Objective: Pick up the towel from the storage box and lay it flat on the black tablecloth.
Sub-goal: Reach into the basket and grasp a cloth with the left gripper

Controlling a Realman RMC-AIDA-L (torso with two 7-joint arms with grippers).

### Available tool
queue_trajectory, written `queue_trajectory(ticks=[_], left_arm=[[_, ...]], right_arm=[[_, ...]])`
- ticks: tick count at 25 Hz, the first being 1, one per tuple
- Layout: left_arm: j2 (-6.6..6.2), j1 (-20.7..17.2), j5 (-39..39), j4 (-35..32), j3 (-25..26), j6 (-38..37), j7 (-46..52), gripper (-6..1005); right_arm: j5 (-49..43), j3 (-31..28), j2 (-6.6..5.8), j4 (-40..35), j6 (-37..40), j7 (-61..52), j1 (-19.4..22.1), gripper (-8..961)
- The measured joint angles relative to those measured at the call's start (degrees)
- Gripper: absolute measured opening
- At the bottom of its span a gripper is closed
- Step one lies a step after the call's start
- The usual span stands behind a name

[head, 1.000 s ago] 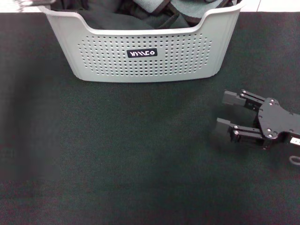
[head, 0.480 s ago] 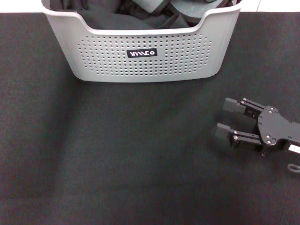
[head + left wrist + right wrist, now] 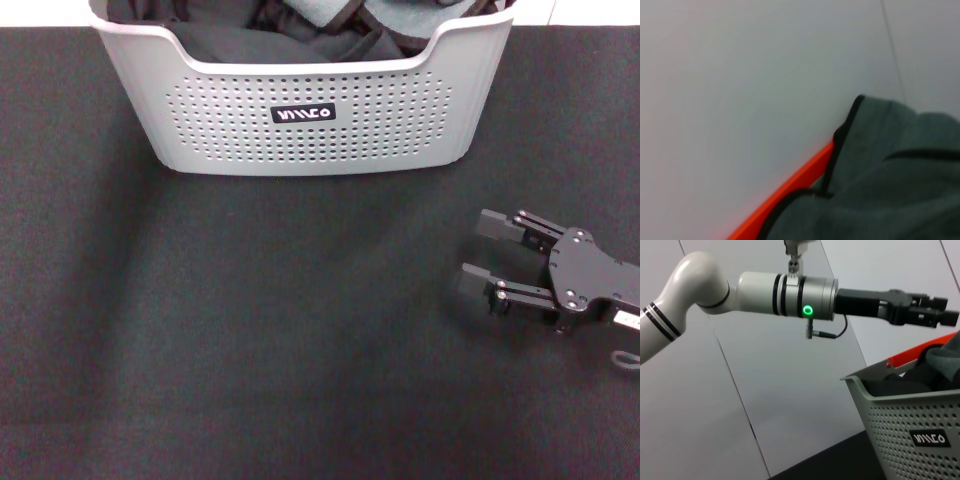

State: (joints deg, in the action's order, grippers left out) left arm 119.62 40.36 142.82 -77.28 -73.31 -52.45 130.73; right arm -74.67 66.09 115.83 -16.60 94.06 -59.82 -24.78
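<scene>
Overhead, the light grey perforated storage box (image 3: 308, 95) sits on the speckled black tablecloth (image 3: 250, 330); the right gripper (image 3: 476, 252) rests parked, fingers spread and empty. Its wrist view shows the left gripper (image 3: 946, 316) reaching above the box (finger state unclear). Left wrist: the grey-faced, black-edged towel (image 3: 880, 185), presumably inside.

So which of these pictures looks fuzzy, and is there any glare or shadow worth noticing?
Left wrist view: soft and out of focus, the towel and its black edging smeared. Head view: sharp, evenly lit, with a faint shadow under the right gripper on the black tablecloth. Right wrist view: clear, a green light glowing on the left arm, whose left gripper hangs above the storage box.
</scene>
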Motion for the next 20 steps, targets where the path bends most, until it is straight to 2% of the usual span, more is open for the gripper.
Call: queue_trajectory(ticks=[5, 10, 16, 20], left_arm=[[0.08, -1.12, 1.45, -0.5, 0.66, -1.55, 0.02, 713], [0.25, -1.2, 1.32, -1.21, -0.98, -1.82, -0.13, 706], [0.34, 1.83, 0.97, -1.35, -2.38, -0.68, 3.16, 697], [0.37, 3.07, 4.16, -1.05, -7.13, -0.38, 3.45, 691]], right_arm=[[0.01, 0.0, -0.04, 0.03, -0.05, 0.02, -0.42, 849], [0.01, 0.0, 0.0, 0.06, -0.88, 0.04, -0.61, 849], [0.0, 0.27, 0.09, 0.18, -1.14, 0.06, -0.72, 848], [-0.02, 0.21, 0.09, 0.29, -1.2, 0.06, -0.46, 848]])
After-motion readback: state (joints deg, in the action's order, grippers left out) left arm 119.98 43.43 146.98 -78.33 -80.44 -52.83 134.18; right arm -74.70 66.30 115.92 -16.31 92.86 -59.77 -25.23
